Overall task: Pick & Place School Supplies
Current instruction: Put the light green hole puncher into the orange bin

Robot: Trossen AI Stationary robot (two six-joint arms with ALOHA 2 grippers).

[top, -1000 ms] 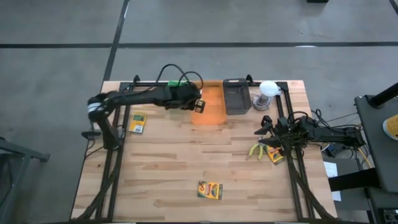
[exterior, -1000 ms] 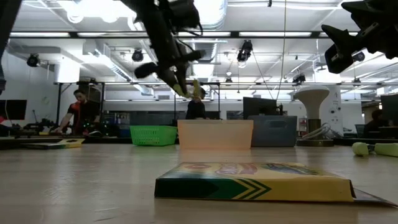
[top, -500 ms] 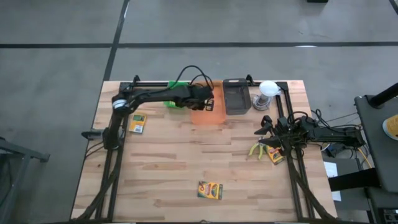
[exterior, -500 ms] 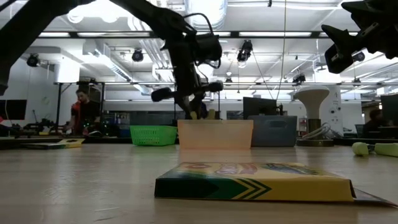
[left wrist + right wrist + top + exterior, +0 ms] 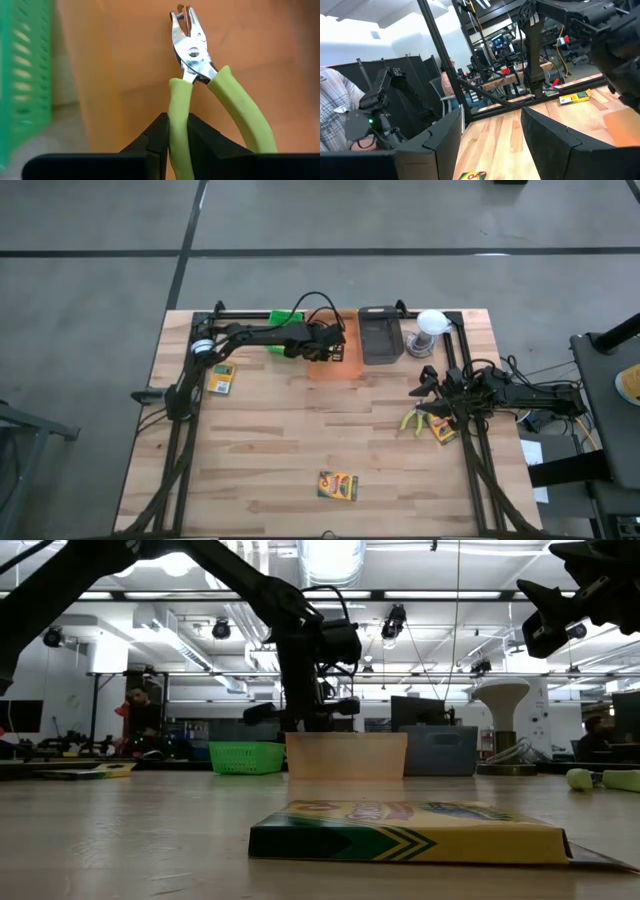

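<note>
High view: left pincer (image 5: 335, 352) grips pliers (image 5: 200, 75) inside orange tray (image 5: 345, 370).

I note three trays at the far edge — green tray (image 5: 283, 319), orange tray (image 5: 338, 362), black tray (image 5: 380, 335) — then a white round object (image 5: 430, 325) rightward.

On the counter (image 5: 300, 440) I count three crayon boxes: one at 9 o'clock (image 5: 221, 378), one at 6 o'clock (image 5: 338, 486), one at 3 o'clock (image 5: 444, 430). There are two pliers, one at 3 o'clock (image 5: 412, 420) and one over the trays (image 5: 200, 90). The trays at 12 o'clock are three: green (image 5: 280, 318), orange (image 5: 345, 365), black (image 5: 380, 335).
</note>
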